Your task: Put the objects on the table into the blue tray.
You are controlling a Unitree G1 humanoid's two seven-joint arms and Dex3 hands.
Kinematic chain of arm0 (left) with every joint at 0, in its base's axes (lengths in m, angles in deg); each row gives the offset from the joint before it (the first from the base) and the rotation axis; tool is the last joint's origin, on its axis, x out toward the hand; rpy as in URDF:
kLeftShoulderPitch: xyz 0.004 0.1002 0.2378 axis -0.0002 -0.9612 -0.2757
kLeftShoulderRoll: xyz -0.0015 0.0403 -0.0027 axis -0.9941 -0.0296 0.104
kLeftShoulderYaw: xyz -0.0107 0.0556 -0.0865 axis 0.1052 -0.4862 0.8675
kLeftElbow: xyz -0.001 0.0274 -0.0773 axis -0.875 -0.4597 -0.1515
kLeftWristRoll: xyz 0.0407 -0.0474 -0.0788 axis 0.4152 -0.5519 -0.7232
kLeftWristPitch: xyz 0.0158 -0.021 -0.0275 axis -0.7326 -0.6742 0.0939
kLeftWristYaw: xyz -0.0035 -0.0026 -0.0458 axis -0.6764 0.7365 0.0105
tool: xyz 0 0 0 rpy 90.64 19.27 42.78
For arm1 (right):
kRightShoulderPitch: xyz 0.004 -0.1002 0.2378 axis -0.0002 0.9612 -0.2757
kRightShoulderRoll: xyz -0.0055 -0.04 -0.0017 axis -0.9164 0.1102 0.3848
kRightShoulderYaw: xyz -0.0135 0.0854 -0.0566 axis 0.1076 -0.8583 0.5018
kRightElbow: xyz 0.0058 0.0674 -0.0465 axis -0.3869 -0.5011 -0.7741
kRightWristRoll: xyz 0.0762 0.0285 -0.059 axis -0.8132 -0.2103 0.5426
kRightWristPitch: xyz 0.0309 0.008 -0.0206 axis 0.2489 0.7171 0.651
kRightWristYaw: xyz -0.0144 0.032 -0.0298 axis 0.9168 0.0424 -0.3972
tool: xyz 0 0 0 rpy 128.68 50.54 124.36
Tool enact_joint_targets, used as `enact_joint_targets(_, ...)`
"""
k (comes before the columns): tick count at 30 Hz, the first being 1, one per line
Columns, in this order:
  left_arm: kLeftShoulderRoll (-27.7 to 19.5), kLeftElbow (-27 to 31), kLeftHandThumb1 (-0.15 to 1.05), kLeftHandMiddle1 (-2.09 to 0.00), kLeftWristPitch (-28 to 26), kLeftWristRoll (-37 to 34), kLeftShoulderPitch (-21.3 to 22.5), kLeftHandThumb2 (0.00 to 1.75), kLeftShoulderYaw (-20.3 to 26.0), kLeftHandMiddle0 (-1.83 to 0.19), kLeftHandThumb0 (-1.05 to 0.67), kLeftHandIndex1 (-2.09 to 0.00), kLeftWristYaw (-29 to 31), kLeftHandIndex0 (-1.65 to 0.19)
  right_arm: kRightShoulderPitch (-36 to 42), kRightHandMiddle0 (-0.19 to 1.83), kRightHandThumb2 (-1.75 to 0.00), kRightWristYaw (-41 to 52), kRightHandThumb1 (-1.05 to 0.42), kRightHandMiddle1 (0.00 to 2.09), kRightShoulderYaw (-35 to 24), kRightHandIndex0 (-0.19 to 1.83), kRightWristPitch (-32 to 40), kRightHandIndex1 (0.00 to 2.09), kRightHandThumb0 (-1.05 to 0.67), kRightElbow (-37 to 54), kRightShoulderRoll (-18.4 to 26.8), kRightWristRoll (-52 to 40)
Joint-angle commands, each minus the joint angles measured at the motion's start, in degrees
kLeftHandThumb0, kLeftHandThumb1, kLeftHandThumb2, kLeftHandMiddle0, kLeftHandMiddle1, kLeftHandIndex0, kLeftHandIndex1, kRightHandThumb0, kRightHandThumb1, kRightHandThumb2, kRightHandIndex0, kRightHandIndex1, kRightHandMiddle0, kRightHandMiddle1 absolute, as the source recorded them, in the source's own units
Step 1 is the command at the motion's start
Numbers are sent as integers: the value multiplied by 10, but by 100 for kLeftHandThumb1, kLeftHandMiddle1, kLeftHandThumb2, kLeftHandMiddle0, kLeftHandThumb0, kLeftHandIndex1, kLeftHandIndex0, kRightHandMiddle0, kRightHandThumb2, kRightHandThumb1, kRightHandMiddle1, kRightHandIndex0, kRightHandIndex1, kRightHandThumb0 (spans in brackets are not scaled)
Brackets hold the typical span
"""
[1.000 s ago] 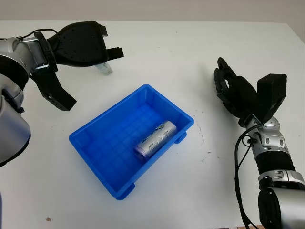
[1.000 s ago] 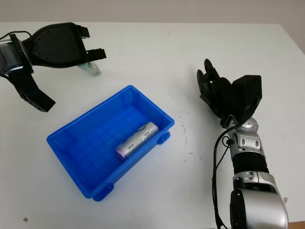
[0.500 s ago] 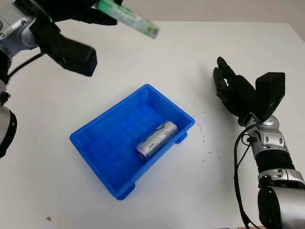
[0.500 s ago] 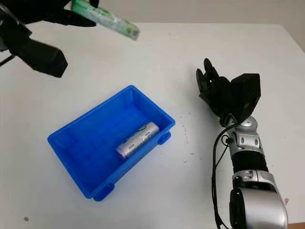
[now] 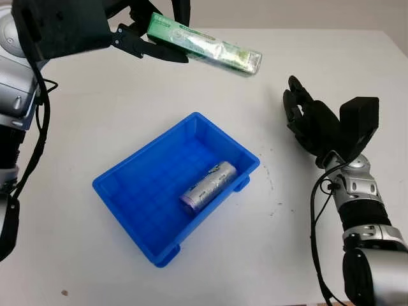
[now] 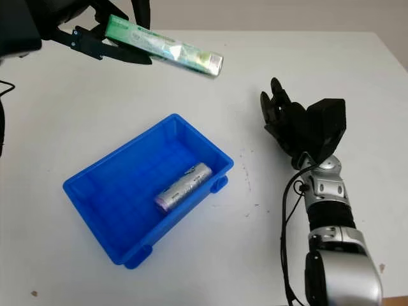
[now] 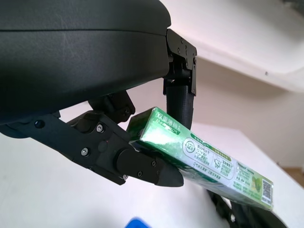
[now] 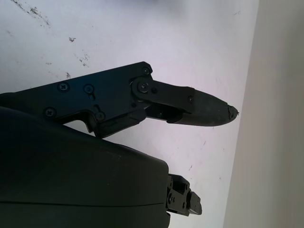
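The left hand (image 5: 137,29), raised at the far left of the table (image 5: 191,274), has its fingers (image 7: 142,166) clamped on one end of a green pack (image 5: 204,50), which is held in the air, tilted, beyond the far corner of the tray (image 5: 127,207). The blue tray sits at the table's centre with a silver can (image 5: 208,186) lying on its side against the right wall. At the right, the right hand (image 5: 309,121) is open, holding nothing, above the table and well apart from the tray.
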Motion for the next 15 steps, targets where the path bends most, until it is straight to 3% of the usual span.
enact_joint_targets(1,-21,53,105,-209,-33,-4,-34,47,26,-111,-29,-209,20,-77,20,-19,-59,3,-105,0,2,-19,1,0,-76,-19,-9,1)
enact_joint_targets(5,-55,165,105,-209,-115,13,-100,48,54,-84,-30,-209,49,-40,18,-19,-59,6,-105,0,4,-19,-7,0,-75,-26,-8,2)
enact_joint_targets(7,-77,207,105,-209,-134,34,-122,48,57,-72,-31,-209,65,-31,16,-19,-60,3,-105,0,4,-19,-7,0,-75,-29,-8,3)
enact_joint_targets(11,-107,216,105,-209,-156,7,-131,43,53,-68,-33,-209,150,-28,11,-19,-58,-3,-105,0,5,-19,-6,0,-74,-32,-9,5)
enact_joint_targets(12,-132,210,105,-186,-149,5,-116,37,31,-34,-41,-180,213,-5,9,-19,-58,-1,-105,0,4,-19,-5,0,-74,-34,-10,3)
enact_joint_targets(13,-152,204,105,-116,-156,5,-97,35,5,-26,-47,-121,278,-1,7,-19,-57,1,-105,0,4,-19,-5,0,-73,-36,-11,2)
enact_joint_targets(14,-163,194,105,-64,-157,-1,-82,31,-14,-14,-50,-73,335,1,6,-19,-57,0,-105,0,4,-19,-5,0,-73,-37,-12,2)
enact_joint_targets(15,-163,184,105,-28,-161,-8,-70,26,-27,-1,-51,-37,375,4,6,-19,-57,-1,-105,0,3,-19,-4,0,-72,-38,-13,1)
